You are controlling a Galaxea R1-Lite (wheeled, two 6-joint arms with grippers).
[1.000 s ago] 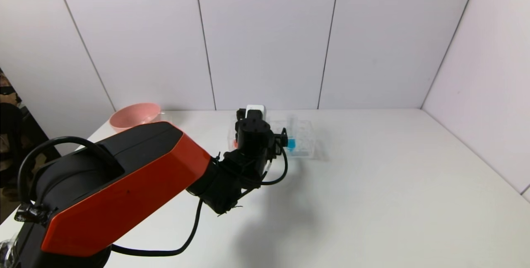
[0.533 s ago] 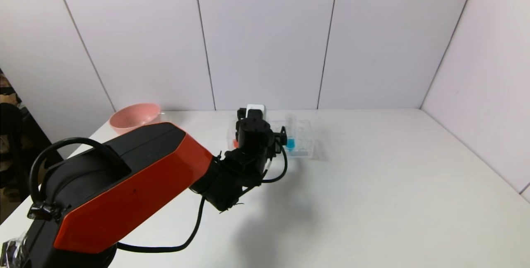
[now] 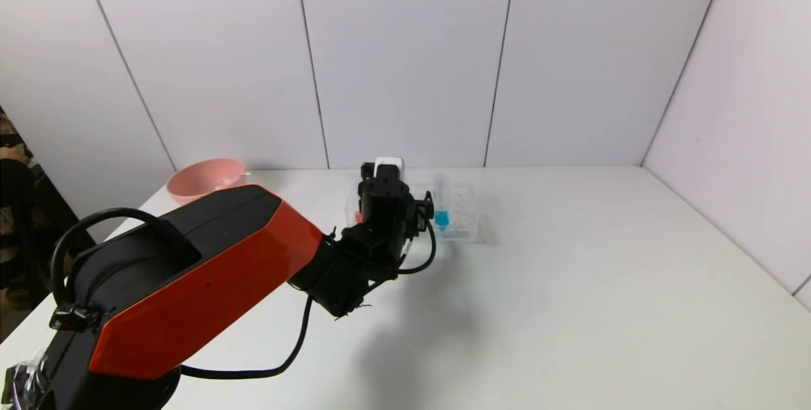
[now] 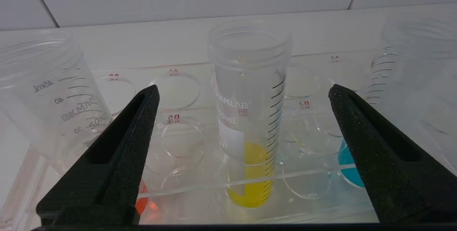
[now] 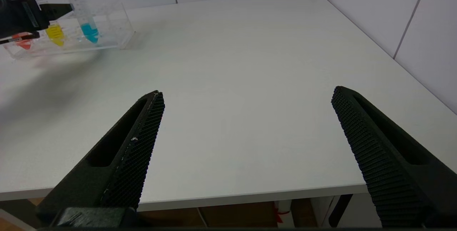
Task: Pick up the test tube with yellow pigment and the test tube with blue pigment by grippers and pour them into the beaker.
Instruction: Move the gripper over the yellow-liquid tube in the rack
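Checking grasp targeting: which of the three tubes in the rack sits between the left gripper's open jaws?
The test tube with yellow pigment, the middle one, stands centred between the left gripper's open jaws; the red-liquid tube and the test tube with blue pigment flank it.

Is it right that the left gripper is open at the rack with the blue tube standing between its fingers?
Not quite: the left wrist view shows the yellow tube between the open left gripper fingers, still in the rack. The blue tube stands beside one finger.

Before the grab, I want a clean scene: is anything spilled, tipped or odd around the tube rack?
Nothing stands out. The clear tube with yellow liquid stands upright in the clear plastic rack, between the open left gripper's fingers, untouched. No spill shows on the white table.
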